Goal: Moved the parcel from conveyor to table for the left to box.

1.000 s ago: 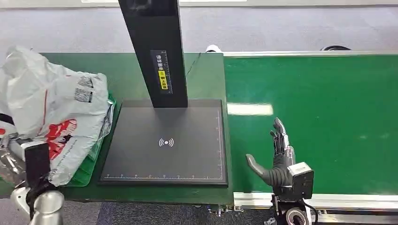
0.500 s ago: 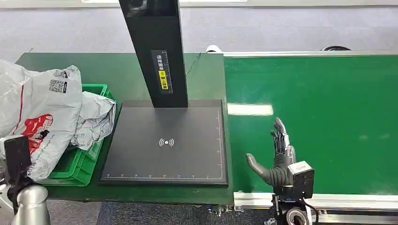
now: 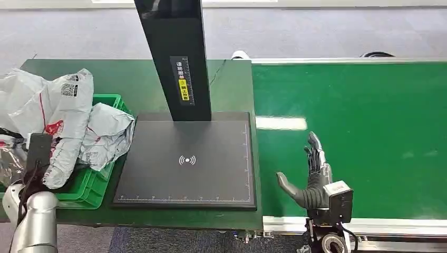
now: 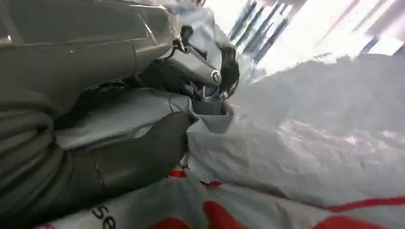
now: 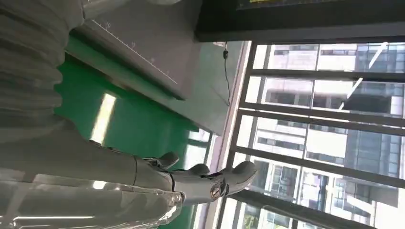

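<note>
Grey floor runs behind a dark green table [image 3: 137, 84] on the left and a bright green conveyor belt [image 3: 369, 132] on the right, the two meeting edge to edge.

At the table's left edge the left hand [image 4: 143, 119] holds the parcel [image 3: 55, 124], a crumpled grey-white plastic mailing bag with red print and a small square code label. In the left wrist view the thick thumb [image 4: 138, 152] presses against the bag's film from one side while the darker fingers [image 4: 200, 71] curl over a fold from the other, so the hand is clamped on the parcel. The silver left arm [image 3: 34, 224] rises from the near left corner, a dark strap along it. The parcel hangs over a green plastic box [image 3: 92, 182] standing on the table's left side, and its lower end reaches down inside the box's rim. A second crumpled grey bag [image 3: 108, 134] lies in the same box, spilling over the side nearest the black scanner pad [image 3: 187, 163].

That pad lies flat on the right side of the table, just beside the box, and a black post [image 3: 176, 58] with a yellow label stands at its far edge.

Over the near edge of the belt, well apart from the parcel, the right hand [image 3: 311, 179] hovers with fingers apart, thumb out to the side, holding nothing.
</note>
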Controlling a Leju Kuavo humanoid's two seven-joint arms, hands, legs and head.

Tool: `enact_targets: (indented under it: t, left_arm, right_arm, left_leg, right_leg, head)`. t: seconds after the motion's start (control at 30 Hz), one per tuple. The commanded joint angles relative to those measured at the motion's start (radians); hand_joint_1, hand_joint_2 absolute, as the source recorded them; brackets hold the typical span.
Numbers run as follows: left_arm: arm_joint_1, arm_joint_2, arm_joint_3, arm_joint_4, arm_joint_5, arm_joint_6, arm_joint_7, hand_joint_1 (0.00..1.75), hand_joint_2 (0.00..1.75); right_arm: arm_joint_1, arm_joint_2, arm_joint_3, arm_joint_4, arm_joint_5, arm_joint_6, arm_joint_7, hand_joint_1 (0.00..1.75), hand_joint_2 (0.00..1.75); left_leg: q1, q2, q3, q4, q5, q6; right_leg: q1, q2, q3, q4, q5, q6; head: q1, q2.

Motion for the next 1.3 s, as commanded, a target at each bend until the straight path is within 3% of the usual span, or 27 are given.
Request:
enact_targets:
  t: [0.03, 0.43, 0.67, 0.7, 0.73, 0.87, 1.17, 1.3]
  left_arm:
    - [-0.031, 0.03, -0.068, 0.218, -0.143, -0.142, 0.192, 1.75, 1.75]
    - [-0.006, 0.021, -0.078, 0.183, -0.166, -0.192, 0.2, 1.75, 1.75]
    - [0.0, 0.033, -0.101, 0.23, -0.26, -0.209, 0.282, 1.75, 1.75]
    - [-0.001, 0.031, -0.098, 0.238, -0.259, -0.209, 0.277, 1.52, 1.75]
    - [-0.005, 0.027, -0.091, 0.246, -0.254, -0.196, 0.267, 0.0, 1.75]
    - [0.0, -0.001, -0.077, 0.183, -0.159, -0.082, 0.161, 0.0, 1.75]
    - [0.034, -0.015, -0.095, 0.072, -0.058, 0.015, 0.069, 0.0, 1.75]
    - [0.067, -0.04, -0.111, -0.036, 0.087, 0.111, -0.084, 0.0, 1.75]
  right_arm:
    - [-0.044, -0.009, -0.003, 0.056, 0.007, 0.014, 0.016, 0.0, 1.75]
    - [-0.047, -0.014, -0.001, 0.062, 0.006, 0.014, 0.016, 0.0, 1.75]
    - [-0.053, -0.014, 0.014, 0.081, 0.007, 0.014, 0.019, 0.0, 1.75]
    - [-0.052, -0.015, 0.016, 0.082, 0.007, 0.014, 0.019, 0.0, 1.75]
    - [-0.052, -0.018, 0.017, 0.083, 0.008, 0.012, 0.02, 0.0, 1.75]
    - [-0.038, -0.023, 0.015, 0.07, 0.006, 0.005, 0.021, 0.0, 1.75]
    - [-0.029, -0.025, 0.017, 0.058, 0.002, 0.001, 0.022, 0.0, 1.75]
    - [-0.022, -0.027, 0.02, 0.054, -0.006, -0.007, 0.017, 0.0, 1.75]
  left_leg:
    - [0.0, 0.001, 0.002, -0.002, 0.001, 0.001]
    - [0.0, 0.001, 0.004, -0.002, 0.001, 0.001]
    - [0.0, 0.002, 0.007, -0.003, 0.002, 0.001]
    - [-0.001, 0.002, 0.008, -0.003, 0.001, 0.001]
    - [-0.001, 0.002, 0.007, -0.003, 0.002, 0.001]
    - [-0.001, 0.001, 0.009, -0.003, 0.002, 0.001]
    - [0.0, 0.0, 0.006, -0.001, 0.001, 0.001]
    - [0.0, -0.001, 0.005, -0.001, 0.001, 0.001]
  right_leg:
    - [0.0, -0.001, 0.002, -0.002, 0.001, 0.0]
    - [0.0, -0.001, 0.004, -0.002, 0.001, 0.0]
    - [0.0, -0.001, 0.007, -0.003, 0.002, -0.001]
    - [0.0, 0.0, 0.007, -0.002, 0.001, 0.0]
    - [0.0, -0.001, 0.007, -0.003, 0.002, -0.001]
    - [0.0, -0.001, 0.008, -0.002, 0.002, -0.001]
    - [0.001, -0.003, 0.007, -0.002, 0.001, 0.0]
    - [0.001, -0.004, 0.007, -0.002, 0.0, 0.0]
  head:
    - [0.0, 0.0]
    - [0.0, 0.0]
    - [0.0, 0.0]
    - [0.0, 0.0]
    - [0.0, 0.0]
    - [0.0, 0.0]
    - [0.0, 0.0]
    - [0.0, 0.0]
